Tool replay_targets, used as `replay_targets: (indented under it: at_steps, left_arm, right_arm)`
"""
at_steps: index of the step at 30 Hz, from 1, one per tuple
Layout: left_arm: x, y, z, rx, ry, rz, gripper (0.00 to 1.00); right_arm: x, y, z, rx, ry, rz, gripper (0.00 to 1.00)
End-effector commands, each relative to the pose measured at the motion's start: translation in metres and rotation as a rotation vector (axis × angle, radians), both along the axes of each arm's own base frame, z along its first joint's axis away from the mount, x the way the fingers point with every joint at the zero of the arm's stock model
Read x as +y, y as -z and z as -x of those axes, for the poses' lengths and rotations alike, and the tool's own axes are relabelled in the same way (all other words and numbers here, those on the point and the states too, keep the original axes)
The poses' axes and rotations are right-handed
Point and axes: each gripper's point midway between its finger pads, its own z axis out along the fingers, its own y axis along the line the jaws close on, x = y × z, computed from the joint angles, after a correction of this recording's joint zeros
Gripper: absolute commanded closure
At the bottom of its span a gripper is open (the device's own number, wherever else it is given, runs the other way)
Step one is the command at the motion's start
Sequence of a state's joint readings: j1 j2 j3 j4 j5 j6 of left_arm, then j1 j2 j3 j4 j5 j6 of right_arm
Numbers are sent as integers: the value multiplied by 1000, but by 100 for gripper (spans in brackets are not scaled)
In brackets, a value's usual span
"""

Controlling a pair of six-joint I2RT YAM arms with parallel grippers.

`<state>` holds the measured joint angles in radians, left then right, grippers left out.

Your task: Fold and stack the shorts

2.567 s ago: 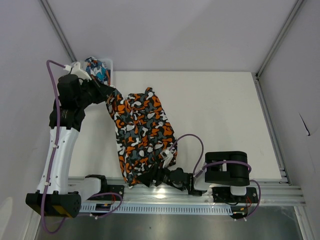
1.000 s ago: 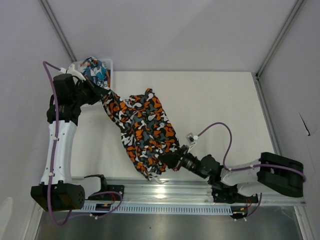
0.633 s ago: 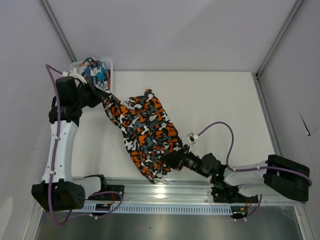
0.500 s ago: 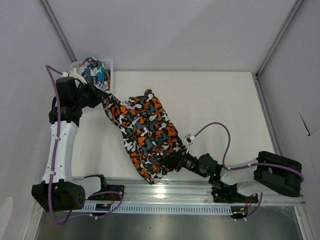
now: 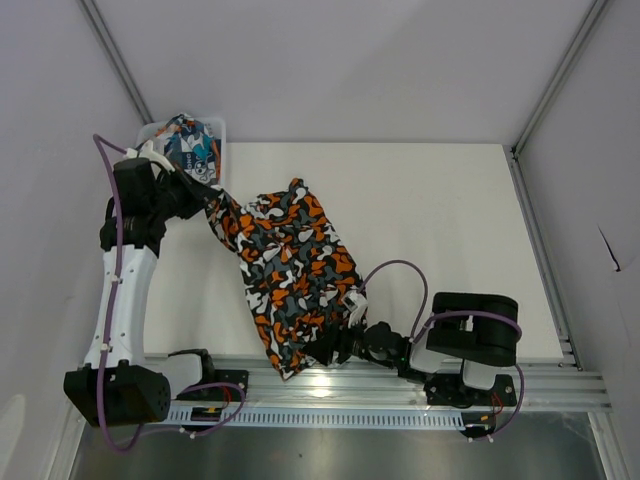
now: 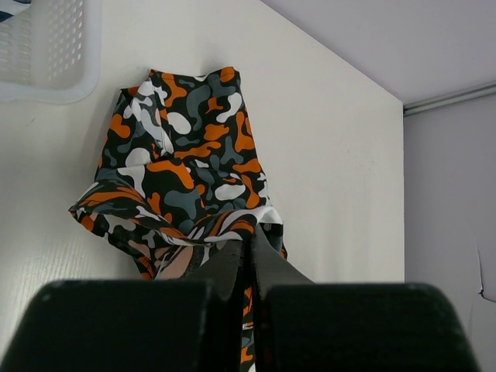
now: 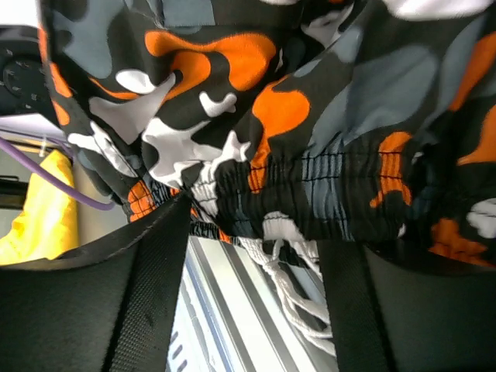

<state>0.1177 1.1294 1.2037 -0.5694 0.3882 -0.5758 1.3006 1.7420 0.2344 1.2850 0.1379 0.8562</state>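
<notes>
- Pinching a far corner of the camouflage shorts (image 5: 290,275) in the left tool (image 6: 249,256), with both fingers pressed flat together on the cloth.
- At the waistband, drawstring included, with the right tool (image 7: 256,232); fingers wide open around the elastic, so not clamped on it.
- Spread slantwise on the surface (image 5: 450,230) between the two tools, from just ahead of the left tool down to the right tool at the near rail (image 5: 400,385).
- Against half a second ago: folded the right arm back toward its base and drew the right tool closer to the rail, dragging the waistband end along with it. Hardly shifted the left tool.
- Stretched a little further toward the rail by that pull, yet still puckered just ahead of the left tool and rumpled along the edges.
- Judged as spreading out, not folding: no crease or doubled layer to be seen yet.
- Nothing done so far with the teal graphic shorts (image 5: 190,145), heaped in the white mesh basket (image 6: 54,54) close beside the left tool.
- Probably calls next for laying both ends flat and letting go before any fold.
- Some risk of pulling the waistband over the near edge of the surface if drawn back further.
</notes>
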Motion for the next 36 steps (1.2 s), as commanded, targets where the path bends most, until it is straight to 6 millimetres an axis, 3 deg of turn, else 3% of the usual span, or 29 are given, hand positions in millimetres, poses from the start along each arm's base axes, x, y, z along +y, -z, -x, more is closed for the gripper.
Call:
replay_targets:
  at_steps: [1, 9, 13, 19, 22, 25, 26, 30, 31, 32, 33, 34, 35, 36]
  left_arm:
    - [3, -9, 3, -42, -14, -1, 100]
    - [4, -8, 4, -48, -19, -3, 100]
    - [6, -11, 4, -54, -33, -8, 100]
    - [10, -15, 8, -71, -65, -17, 100]
    - [9, -14, 7, -69, -62, -10, 100]
    - [9, -14, 8, -70, -63, -11, 100]
    - [9, -14, 8, -70, -63, -11, 100]
    - [10, -14, 9, -71, -65, -15, 100]
    - [10, -14, 9, -71, -65, -15, 100]
    - [10, -14, 10, -74, -63, -15, 100]
    - [9, -12, 11, -70, -62, -13, 100]
    - [9, -10, 12, -67, -61, -12, 100]
    - [8, -4, 14, -59, -61, -10, 100]
    - [9, -4, 15, -65, -65, -12, 100]
  right_arm:
    - [23, -66, -2, -73, 36, -267, 33]
    - [42, -78, 12, -110, 28, -297, 23]
    - [47, -79, 7, -95, 56, -308, 19]
    - [54, -82, -5, -63, 93, -337, 21]
    - [53, -85, -12, -53, 111, -350, 28]
    - [52, -86, -15, -36, 109, -359, 45]
    - [49, -86, -18, -33, 113, -359, 58]
    - [36, -90, -28, -11, 113, -369, 89]
    - [33, -84, -27, 4, 87, -342, 92]
    - [27, -94, -33, 25, 95, -367, 96]
    - [12, -86, -47, 34, 129, -343, 98]
    - [7, -76, -47, 62, 89, -295, 99]
    - [0, -86, -53, 61, 86, -303, 100]
    - [-11, -71, -64, 89, 79, -232, 100]
